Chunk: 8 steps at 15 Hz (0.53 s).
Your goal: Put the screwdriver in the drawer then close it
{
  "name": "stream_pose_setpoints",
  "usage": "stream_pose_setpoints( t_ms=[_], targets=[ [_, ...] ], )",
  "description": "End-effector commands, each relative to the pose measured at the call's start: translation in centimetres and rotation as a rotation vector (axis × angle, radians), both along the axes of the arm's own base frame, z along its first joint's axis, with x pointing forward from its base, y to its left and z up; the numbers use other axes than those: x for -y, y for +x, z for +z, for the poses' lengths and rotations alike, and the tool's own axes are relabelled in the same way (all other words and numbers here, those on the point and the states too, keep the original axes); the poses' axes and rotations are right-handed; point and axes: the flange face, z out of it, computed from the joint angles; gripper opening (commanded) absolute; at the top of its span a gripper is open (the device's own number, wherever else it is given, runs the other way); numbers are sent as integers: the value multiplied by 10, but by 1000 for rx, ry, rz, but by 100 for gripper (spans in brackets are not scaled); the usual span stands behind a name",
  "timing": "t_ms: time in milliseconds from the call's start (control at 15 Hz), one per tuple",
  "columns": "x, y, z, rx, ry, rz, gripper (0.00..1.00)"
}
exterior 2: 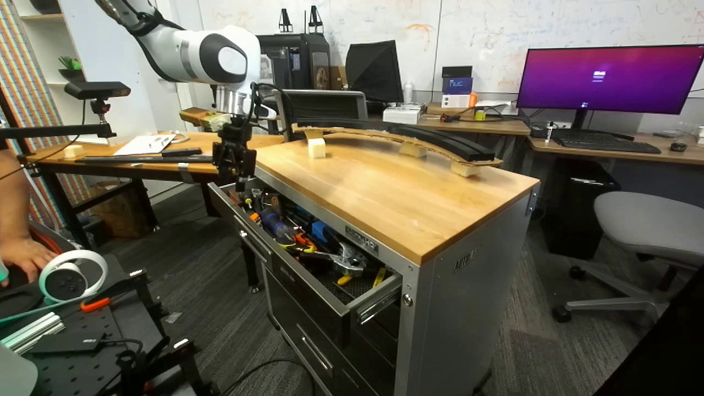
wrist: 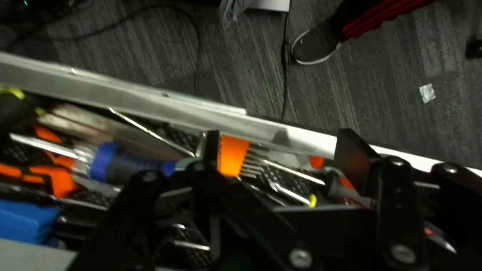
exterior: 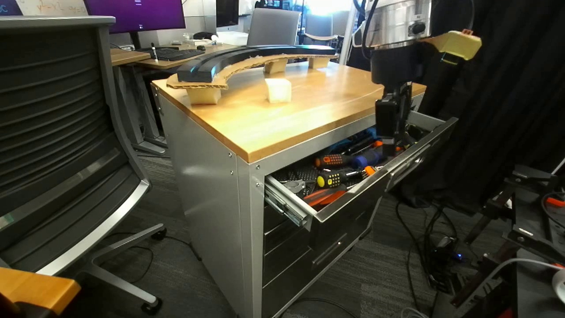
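The drawer (exterior: 340,221) is the topmost of the grey cabinet and is pulled out in both exterior views (exterior 2: 308,300). Its front wall (wrist: 124,96) crosses the wrist view. Many tools lie inside it. I cannot pick out the small dark screwdriver among them; it is hidden or too small to tell. My gripper (wrist: 280,158) is open, its two fingers wide apart with nothing held between them. It points down over the far end of the drawer, close to the front wall, in both exterior views (exterior: 389,148) (exterior 2: 237,181). An orange-ended tool (wrist: 232,156) shows beside one finger.
The wooden cabinet top (exterior: 300,119) bears a black curved track (exterior: 256,55) on cardboard and pale blocks. A blue-handled tool (wrist: 124,165) lies in the drawer. A chair (exterior: 57,132) stands beside the cabinet. A person's hand (exterior 2: 30,258) and shoe (wrist: 316,45) are nearby.
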Motion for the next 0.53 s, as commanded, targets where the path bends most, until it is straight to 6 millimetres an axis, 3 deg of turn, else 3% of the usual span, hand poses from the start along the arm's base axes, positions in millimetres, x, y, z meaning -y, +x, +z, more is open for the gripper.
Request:
stream_pose_setpoints(
  t_ms=[0, 67, 133, 467],
  targets=[
    [21, -26, -7, -156, -89, -105, 58],
    [22, -31, -19, -197, -96, -134, 58],
    [23, -35, -29, -183, -84, -150, 51],
    [16, -37, -78, 50, -62, -228, 11]
  ],
)
